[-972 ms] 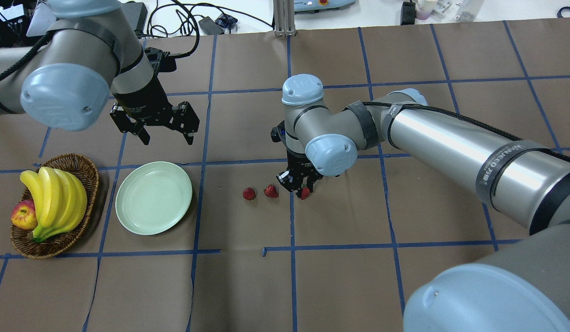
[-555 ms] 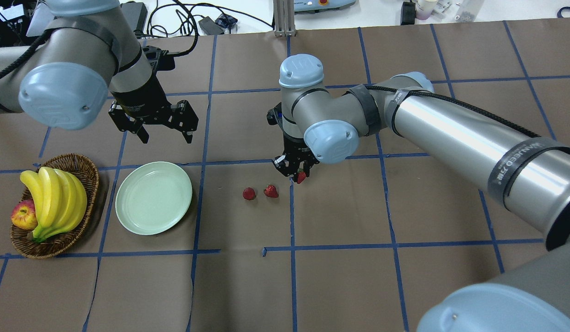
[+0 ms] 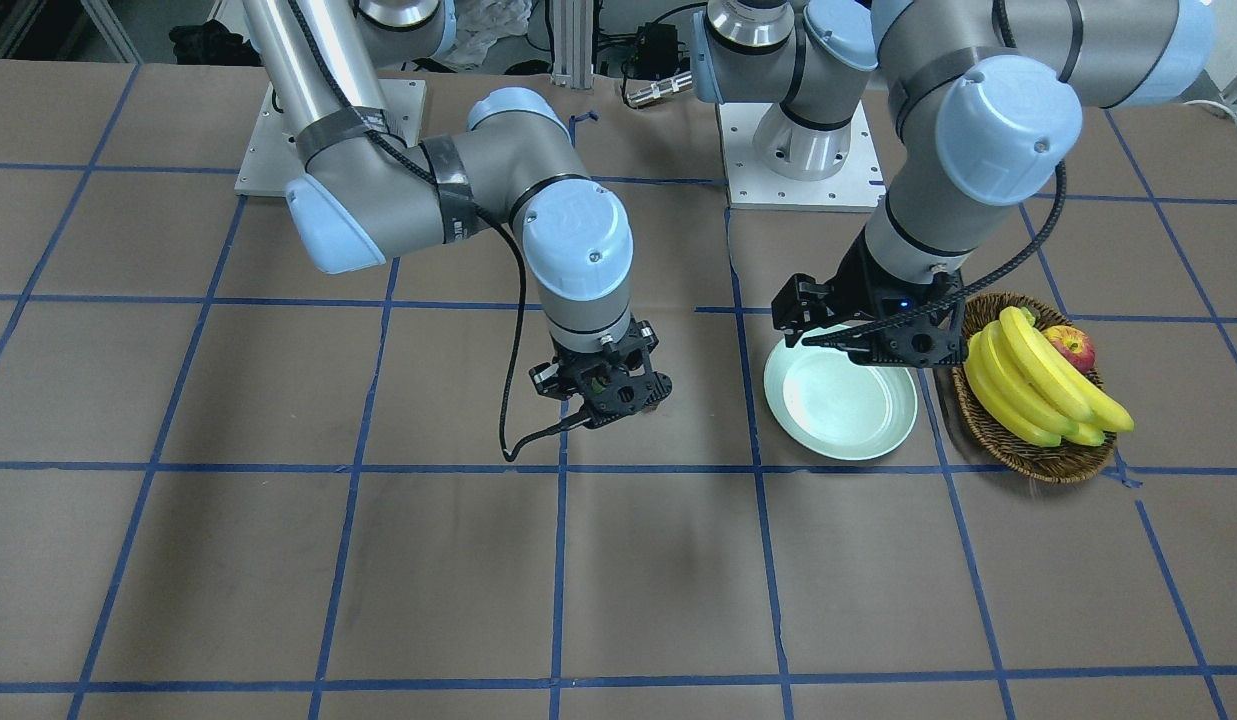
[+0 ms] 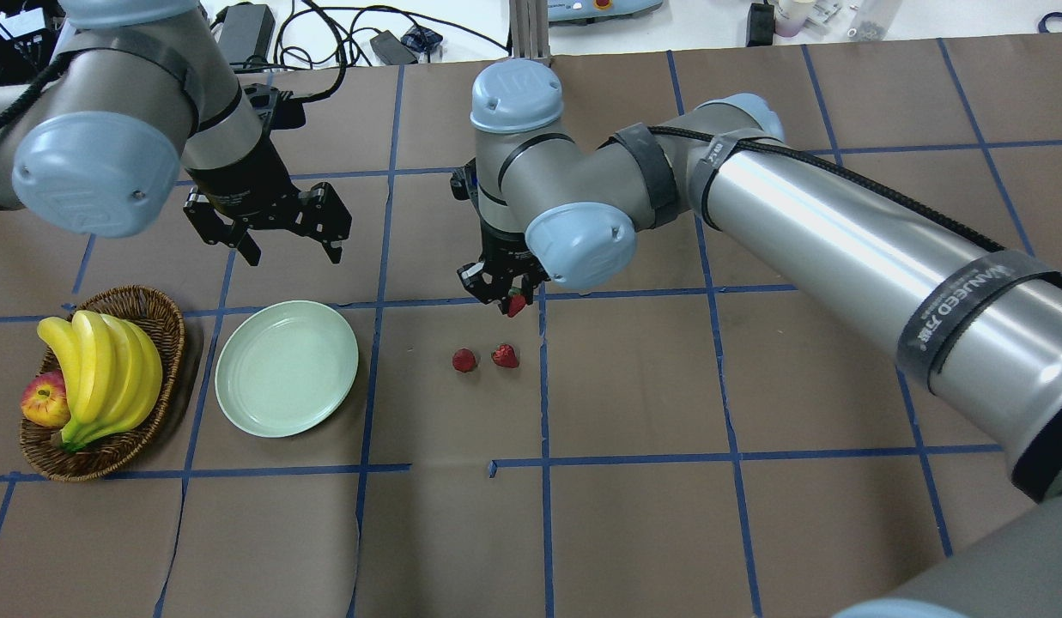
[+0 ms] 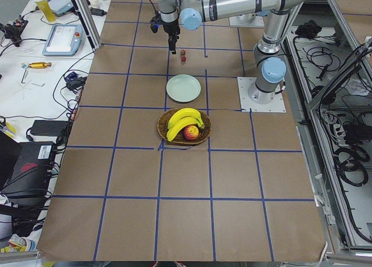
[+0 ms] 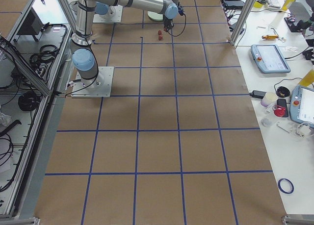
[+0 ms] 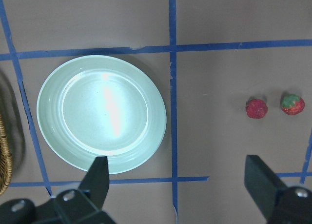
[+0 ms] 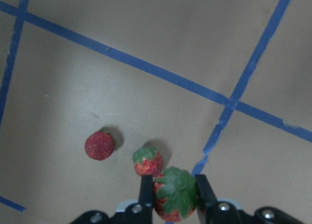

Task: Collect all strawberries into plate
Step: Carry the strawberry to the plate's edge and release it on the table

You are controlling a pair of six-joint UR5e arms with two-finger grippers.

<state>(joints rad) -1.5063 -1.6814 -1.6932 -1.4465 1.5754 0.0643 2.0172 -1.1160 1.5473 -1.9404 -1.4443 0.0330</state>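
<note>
My right gripper (image 4: 509, 302) is shut on one strawberry (image 4: 515, 305) and holds it above the table, right of the plate. In the right wrist view this strawberry (image 8: 174, 194) sits green cap up between the two fingers (image 8: 145, 189). Two more strawberries (image 4: 464, 360) (image 4: 506, 355) lie side by side on the brown paper just below the gripper; they also show in the left wrist view (image 7: 257, 108) (image 7: 292, 104). The mint-green plate (image 4: 287, 367) holds nothing. My left gripper (image 4: 292, 256) hangs open above the plate's far edge.
A wicker basket (image 4: 157, 305) with bananas (image 4: 101, 369) and an apple (image 4: 43, 402) stands left of the plate. Blue tape lines cross the brown paper. Cables and devices lie beyond the table's far edge.
My right gripper has lifted its strawberry off the table and carried it left and away from the other two. The left arm has shifted slightly left.
</note>
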